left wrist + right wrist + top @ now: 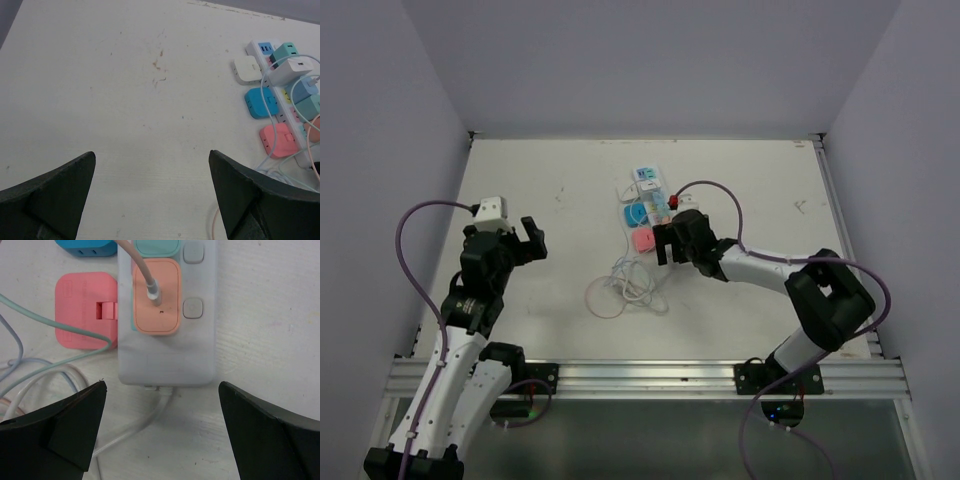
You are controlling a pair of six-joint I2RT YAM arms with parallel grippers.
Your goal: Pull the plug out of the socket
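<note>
The white power strip [647, 185] lies mid-table, and its near end fills the right wrist view [167, 365]. A peach plug cube [156, 297] with a pinkish cable sits in its last outlet, with a mint plug [157, 245] above it. My right gripper [665, 243] is open and hovers just off the strip's cord end [162, 384], touching nothing. My left gripper [530, 238] is open and empty over bare table, well left of the strip [152, 152]. The strip's far end [257, 48] shows at the right in the left wrist view.
Pink [85, 310], blue [261, 101] and white [247, 69] cubes lie on the table along the strip's left side. A white charger [290, 71] sits on the strip. Loose cables [630, 285] coil in front of the strip. Walls close the table's left, back and right.
</note>
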